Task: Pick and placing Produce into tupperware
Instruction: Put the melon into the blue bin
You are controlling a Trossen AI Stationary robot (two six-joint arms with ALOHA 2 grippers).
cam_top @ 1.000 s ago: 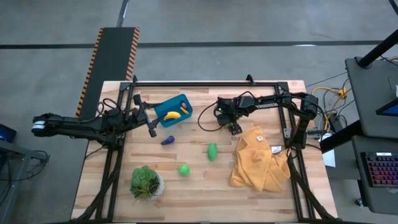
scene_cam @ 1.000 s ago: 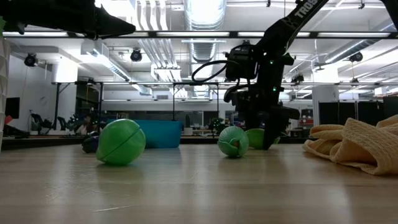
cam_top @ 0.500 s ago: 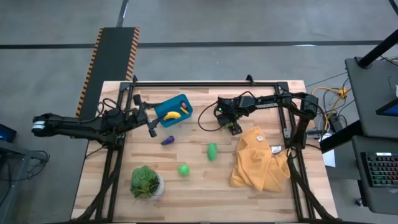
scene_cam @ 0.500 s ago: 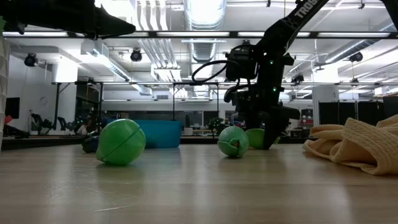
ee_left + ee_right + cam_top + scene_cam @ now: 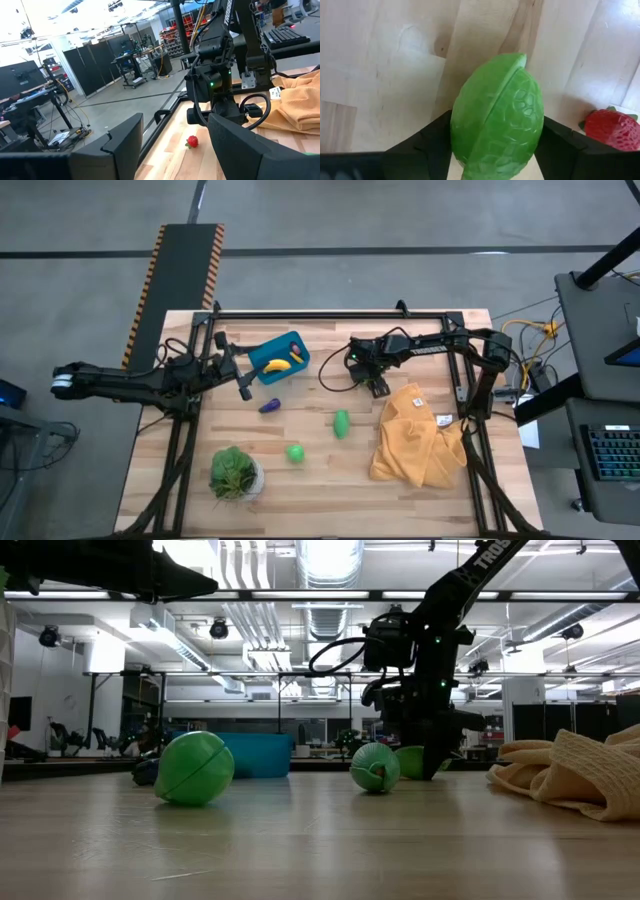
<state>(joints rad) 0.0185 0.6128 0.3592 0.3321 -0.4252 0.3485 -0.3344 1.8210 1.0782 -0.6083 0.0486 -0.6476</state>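
Now your right gripper [image 5: 495,150] closed fingers onto green piece [image 5: 497,117] beside yellow cloth [image 5: 415,435]; left gripper [image 5: 172,145] stayed open by tupperware [image 5: 279,356].

A wooden tabletop [image 5: 320,840] runs level across the foreground. On it, left of centre, sits a round green toy fruit [image 5: 194,768] with a seam across it. Behind it stands a teal tub [image 5: 256,754], and a small dark piece [image 5: 146,772] lies just left of the fruit, partly hidden. Near the middle rests a second green fruit [image 5: 374,767]. Just behind and to its right, the right gripper [image 5: 425,752] hangs down from its dark arm, reaching the tabletop, with a third green piece [image 5: 411,760] between its fingers. At the right edge lies a crumpled yellow cloth [image 5: 570,772]. Another dark arm [image 5: 110,570] crosses the upper left corner.
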